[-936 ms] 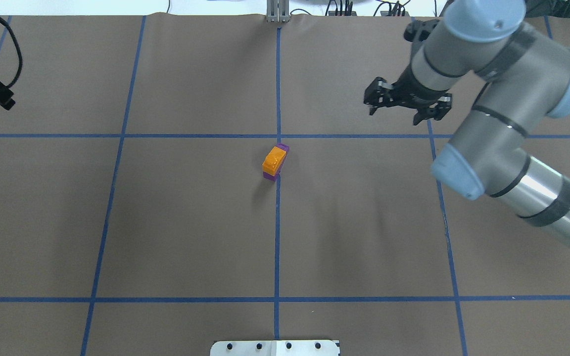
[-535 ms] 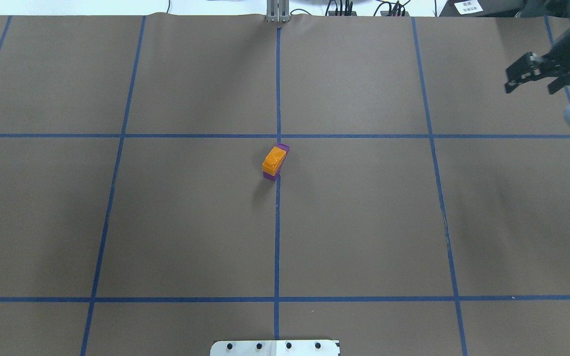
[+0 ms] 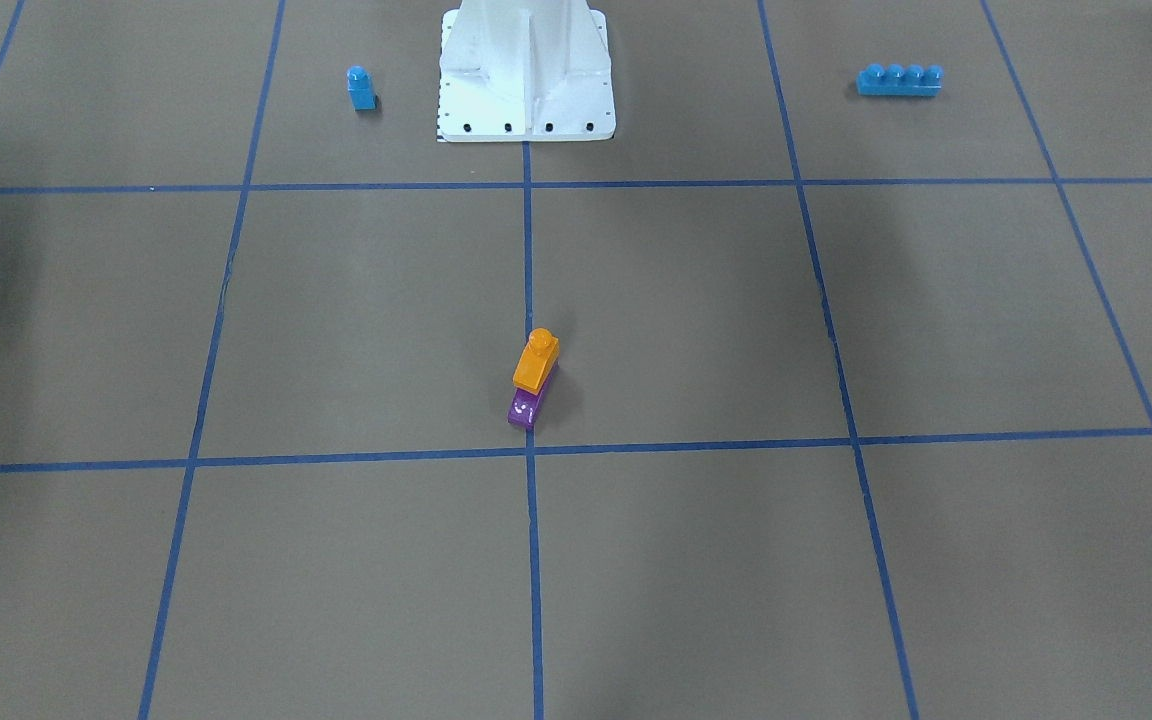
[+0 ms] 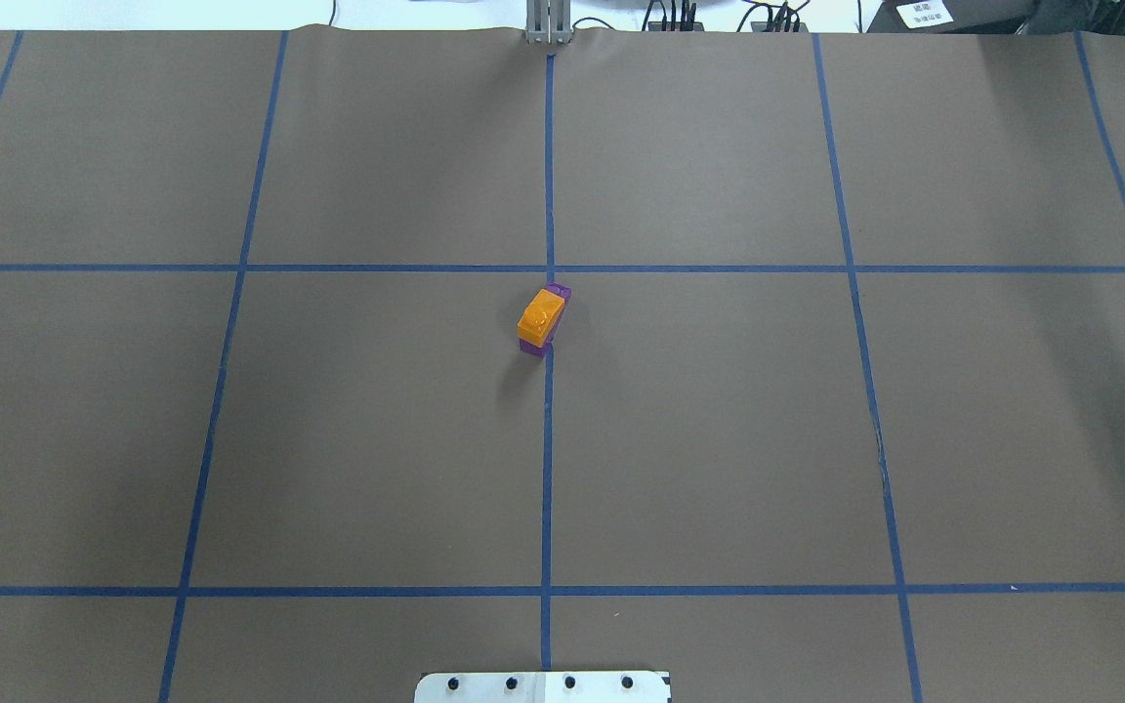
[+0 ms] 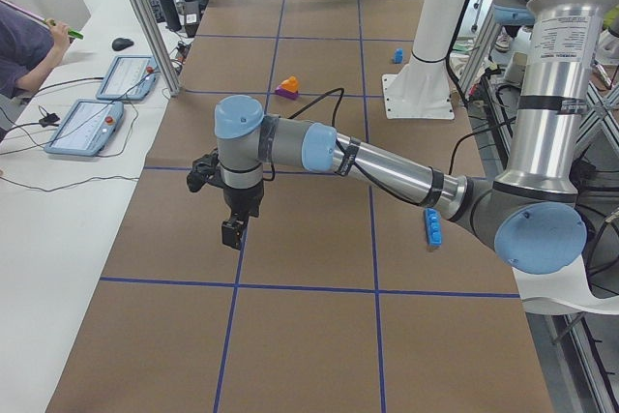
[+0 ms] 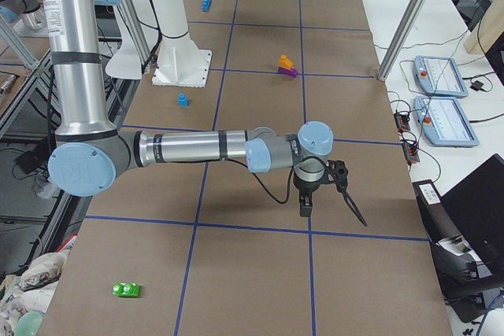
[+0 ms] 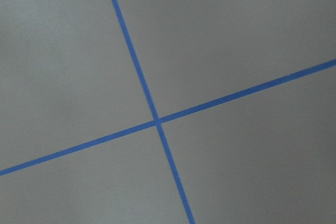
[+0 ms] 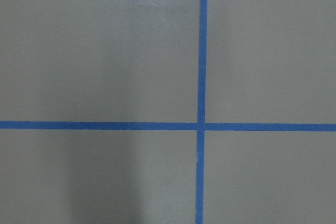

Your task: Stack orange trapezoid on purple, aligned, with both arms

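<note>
Stack: one orange trapezoid [image 3: 536, 362] sits stud-up on one purple [image 3: 526, 408], straight out in front of the white base [image 3: 526, 70].
Claws: two, the left gripper [image 5: 233, 232] and the right gripper [image 6: 305, 206], hang far out either side of the base. Nothing visibly held; both are wide open.
Blue bricks: two, flanking the base, a single-stud brick [image 3: 361, 88] and a four-stud brick [image 3: 899, 79].

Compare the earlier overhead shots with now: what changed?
The right arm swung off to the right, out of the overhead view; the left arm left that view's left edge too. Nothing was taken or let go. The orange trapezoid stayed on the purple, unmoved.
</note>
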